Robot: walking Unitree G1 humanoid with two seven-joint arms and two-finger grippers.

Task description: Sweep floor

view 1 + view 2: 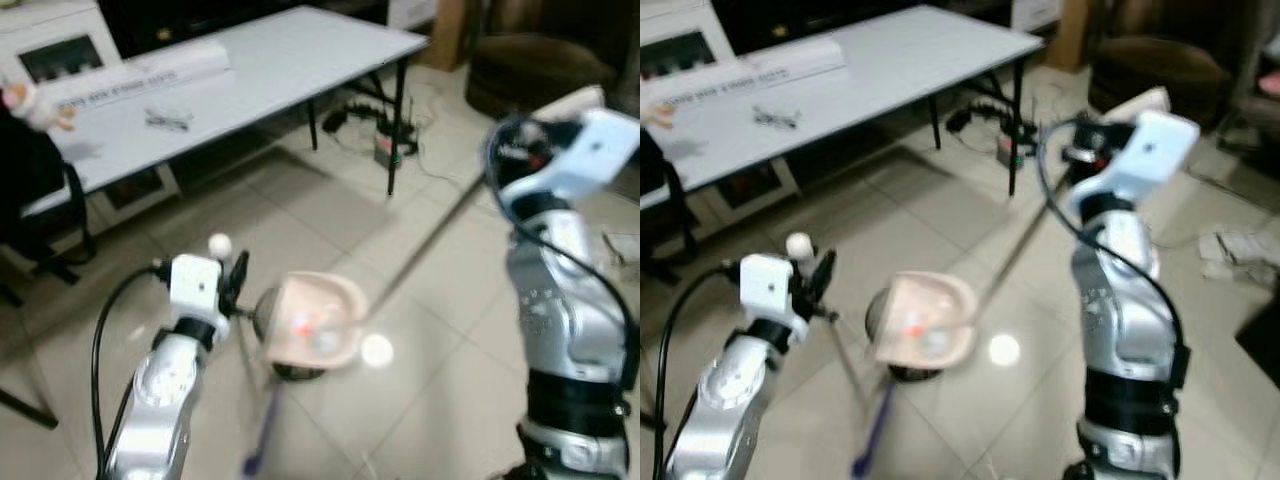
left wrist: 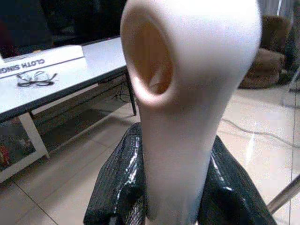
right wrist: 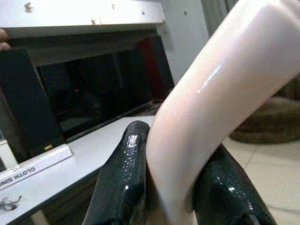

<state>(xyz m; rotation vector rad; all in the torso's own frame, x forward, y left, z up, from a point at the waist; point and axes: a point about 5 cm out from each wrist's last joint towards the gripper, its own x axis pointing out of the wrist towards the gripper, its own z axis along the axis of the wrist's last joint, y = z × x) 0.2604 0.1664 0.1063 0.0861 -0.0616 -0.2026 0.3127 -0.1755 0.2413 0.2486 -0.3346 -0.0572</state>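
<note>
Dustpan [image 1: 315, 320] is held up over a dark bin between my arms, my left claw [image 2: 176, 197] clamped on the broom's pale handle. My right claw [image 3: 180, 187] grips the dustpan handle [image 1: 425, 235], raised at right. Sweeping is past collection, I judge; next, tipping debris into the bin.
</note>
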